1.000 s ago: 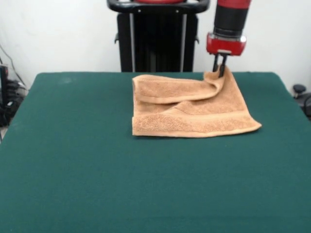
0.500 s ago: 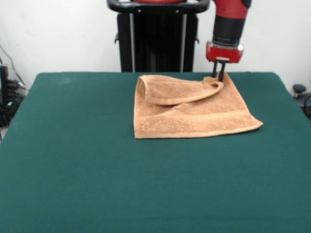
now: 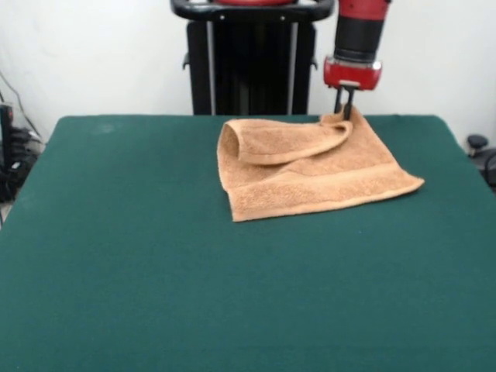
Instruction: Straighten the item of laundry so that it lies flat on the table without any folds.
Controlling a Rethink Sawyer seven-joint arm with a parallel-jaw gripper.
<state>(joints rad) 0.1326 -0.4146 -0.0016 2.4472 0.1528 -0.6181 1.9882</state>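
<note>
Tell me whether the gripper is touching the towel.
Touching. The front view shows the gripper pinching the towel's far corner, which rises to a peak between the closed fingers, above the table.

No text, label, brand, number or sign can be read anywhere: none on the towel (image 3: 318, 170), the table (image 3: 155, 271), the red and black arm (image 3: 358, 39) or the black pedestal (image 3: 252, 58) behind.

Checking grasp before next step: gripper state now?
Gripper: closed, pinching the far corner of the towel, lifted slightly above the table.
</note>
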